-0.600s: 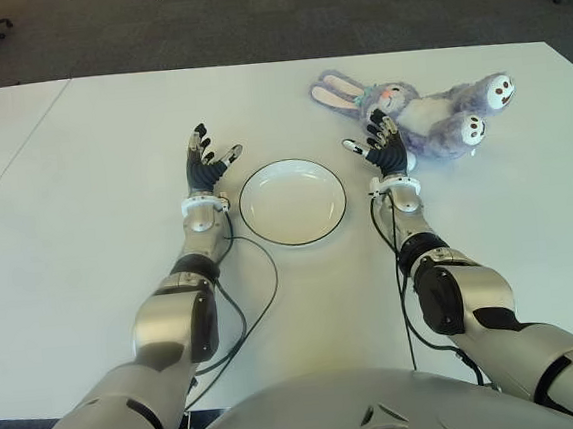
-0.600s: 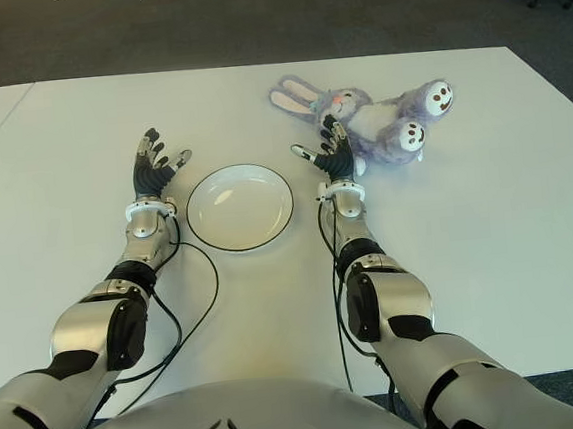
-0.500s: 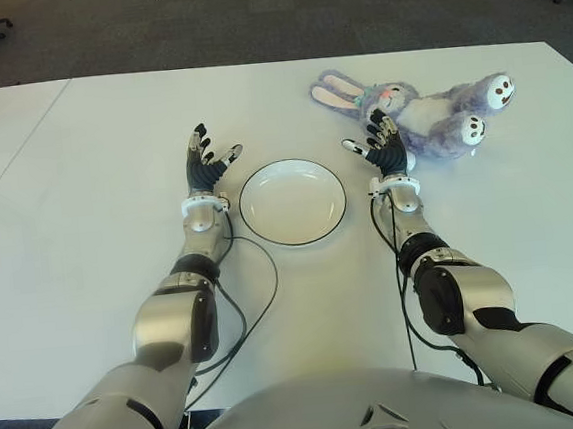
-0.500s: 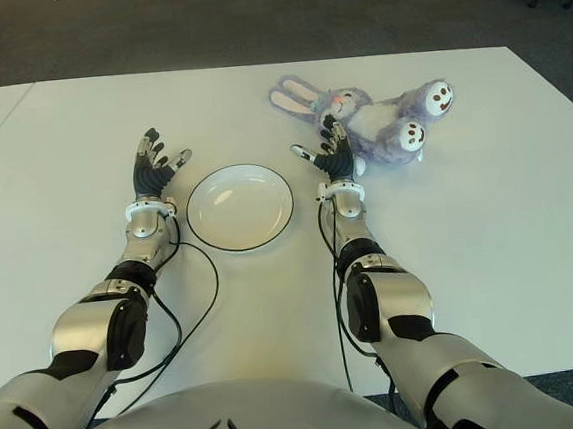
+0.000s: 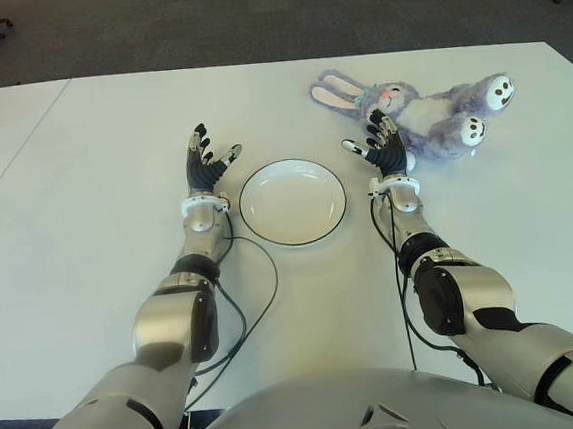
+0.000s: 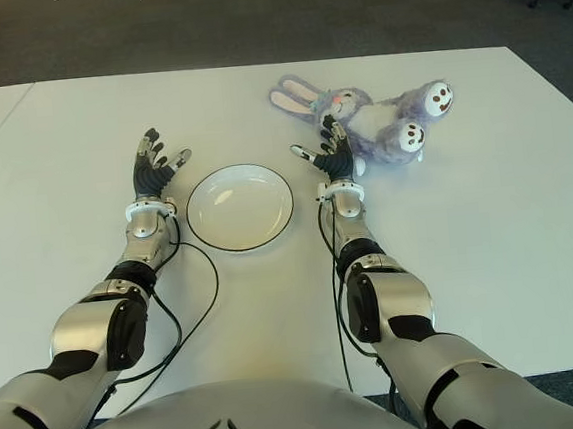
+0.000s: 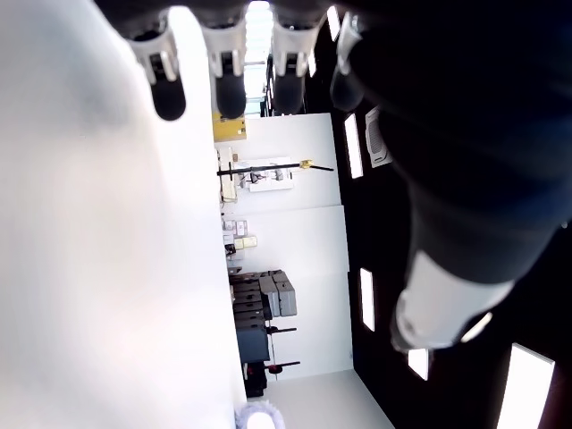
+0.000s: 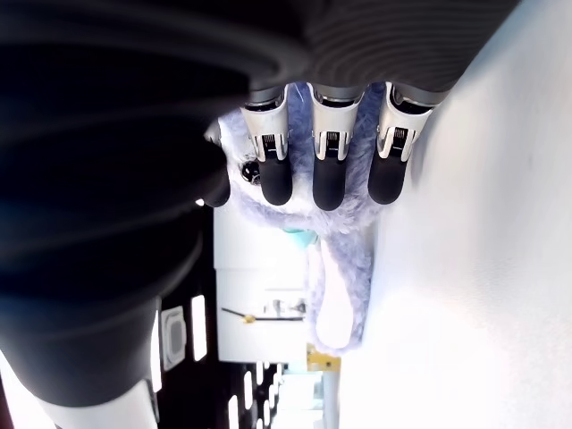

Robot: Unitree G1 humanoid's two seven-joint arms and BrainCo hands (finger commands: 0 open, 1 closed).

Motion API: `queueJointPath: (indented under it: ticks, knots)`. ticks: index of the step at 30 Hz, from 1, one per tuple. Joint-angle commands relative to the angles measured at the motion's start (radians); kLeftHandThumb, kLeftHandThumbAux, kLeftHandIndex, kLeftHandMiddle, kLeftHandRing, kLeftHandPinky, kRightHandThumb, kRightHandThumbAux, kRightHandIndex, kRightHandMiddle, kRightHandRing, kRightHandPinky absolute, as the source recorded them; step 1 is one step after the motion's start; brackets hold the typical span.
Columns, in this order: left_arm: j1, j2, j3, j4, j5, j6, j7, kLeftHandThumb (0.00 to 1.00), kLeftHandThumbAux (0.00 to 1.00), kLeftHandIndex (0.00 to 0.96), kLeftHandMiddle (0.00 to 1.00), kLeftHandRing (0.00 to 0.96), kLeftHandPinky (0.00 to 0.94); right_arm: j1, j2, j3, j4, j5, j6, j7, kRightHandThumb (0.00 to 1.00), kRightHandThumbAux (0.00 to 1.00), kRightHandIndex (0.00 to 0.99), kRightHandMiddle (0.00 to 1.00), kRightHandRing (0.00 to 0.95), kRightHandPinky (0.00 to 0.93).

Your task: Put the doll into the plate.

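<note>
A purple plush bunny doll (image 5: 420, 114) lies on its side at the far right of the white table, ears toward the left, feet toward the right. The white plate (image 5: 292, 201) with a dark rim sits empty at the table's middle. My right hand (image 5: 383, 148) is open, fingers spread, just in front of the doll's body and right of the plate; the right wrist view shows the doll (image 8: 331, 223) right beyond my fingertips (image 8: 327, 183). My left hand (image 5: 205, 163) is open, palm sideways, just left of the plate.
The table (image 5: 88, 242) stretches wide to the left and front. Black cables (image 5: 258, 287) run along both forearms on the tabletop. Dark carpet lies beyond the far edge, with chair wheels at the corners.
My right hand has not moved. The left hand, plate and doll stay put.
</note>
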Motion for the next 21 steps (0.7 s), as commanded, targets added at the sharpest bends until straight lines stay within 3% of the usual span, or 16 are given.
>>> queueJointPath:
  ticks: [1, 21]
  knots:
    - [0.211, -0.052, 0.006, 0.144, 0.000, 0.163, -0.001, 0.057, 0.759, 0.054, 0.078, 0.081, 0.103, 0.220, 0.045, -0.007, 0.138, 0.010, 0.158, -0.002, 0.000, 0.859, 0.106, 0.101, 0.094, 0.115]
    - [0.211, -0.053, 0.001, 0.144, 0.006, 0.164, 0.010, 0.062, 0.746, 0.056, 0.079, 0.083, 0.102, 0.218, 0.047, -0.020, 0.138, 0.024, 0.162, 0.006, 0.000, 0.867, 0.100, 0.099, 0.096, 0.122]
